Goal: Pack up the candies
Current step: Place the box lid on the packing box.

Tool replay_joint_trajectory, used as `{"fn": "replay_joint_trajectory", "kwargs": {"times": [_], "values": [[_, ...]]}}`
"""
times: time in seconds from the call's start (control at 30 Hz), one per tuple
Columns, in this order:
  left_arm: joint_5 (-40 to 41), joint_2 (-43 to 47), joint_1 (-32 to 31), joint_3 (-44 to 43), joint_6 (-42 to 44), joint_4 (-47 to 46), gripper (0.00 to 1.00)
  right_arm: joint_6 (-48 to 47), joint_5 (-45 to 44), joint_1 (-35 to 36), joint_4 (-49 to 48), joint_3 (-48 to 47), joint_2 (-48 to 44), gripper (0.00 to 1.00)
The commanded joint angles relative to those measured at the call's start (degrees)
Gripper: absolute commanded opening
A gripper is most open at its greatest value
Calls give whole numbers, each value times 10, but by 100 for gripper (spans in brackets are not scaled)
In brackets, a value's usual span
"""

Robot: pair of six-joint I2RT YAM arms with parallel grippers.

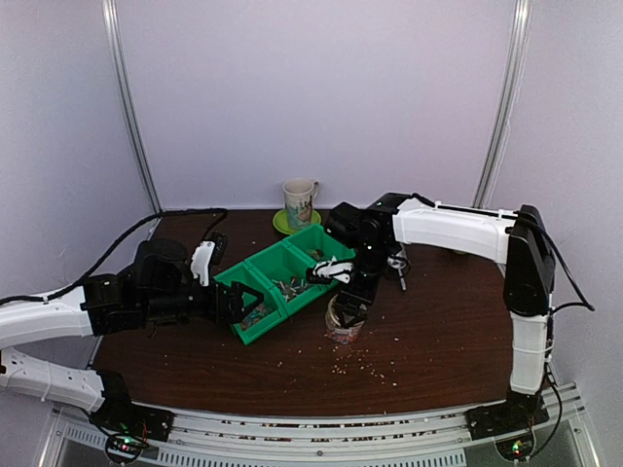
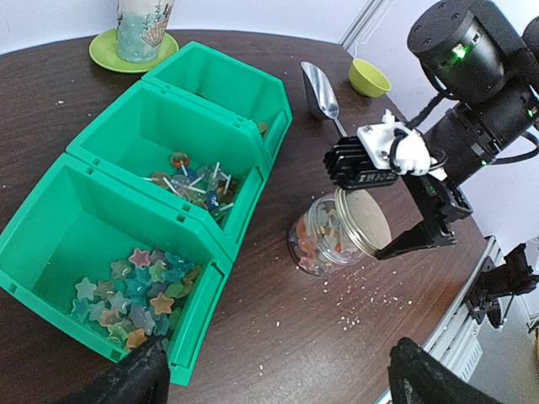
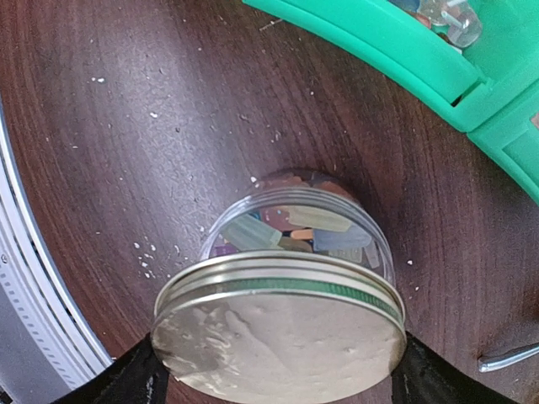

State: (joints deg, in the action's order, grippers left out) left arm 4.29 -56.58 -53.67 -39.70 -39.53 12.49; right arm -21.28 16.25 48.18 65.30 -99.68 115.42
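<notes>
A clear jar [image 2: 318, 246] holding mixed-colour candies stands on the brown table just right of the green bins; it also shows in the top view [image 1: 343, 325] and the right wrist view [image 3: 295, 225]. My right gripper [image 3: 278, 379] is shut on the round tan metal lid [image 3: 278, 332], holding it at the jar's mouth, slightly tilted [image 2: 364, 220]. Star-shaped candies [image 2: 135, 290] lie in the nearest bin compartment and lollipop candies [image 2: 195, 181] in the middle one. My left gripper [image 2: 282, 383] is open and empty, high above the near end of the bins [image 1: 243, 304].
The green three-compartment bin [image 1: 255, 265] lies diagonally mid-table. A mug [image 2: 143, 25] on a green saucer stands behind it. A metal scoop [image 2: 320, 91] and a small yellow-green cup [image 2: 369, 77] lie to the right. White crumbs [image 2: 362, 303] dot the table near the jar.
</notes>
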Motion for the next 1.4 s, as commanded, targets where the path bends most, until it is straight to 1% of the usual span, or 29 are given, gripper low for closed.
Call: {"fn": "replay_joint_trajectory", "kwargs": {"times": [0.0,0.2,0.47,0.9,1.37], "values": [[3,-3,3,5,-4,-27,93,-2,-25,-3,27,-28,16,91],[-2,-6,3,10,-10,-32,93,-2,-24,-2,44,-60,37,90],[-6,-5,3,23,-18,-45,93,-2,-28,6,53,-73,53,90],[-13,-14,3,32,-27,-64,93,9,-61,18,56,-97,77,90],[-20,-27,3,42,-35,-82,93,4,-96,27,118,-155,115,91]]}}
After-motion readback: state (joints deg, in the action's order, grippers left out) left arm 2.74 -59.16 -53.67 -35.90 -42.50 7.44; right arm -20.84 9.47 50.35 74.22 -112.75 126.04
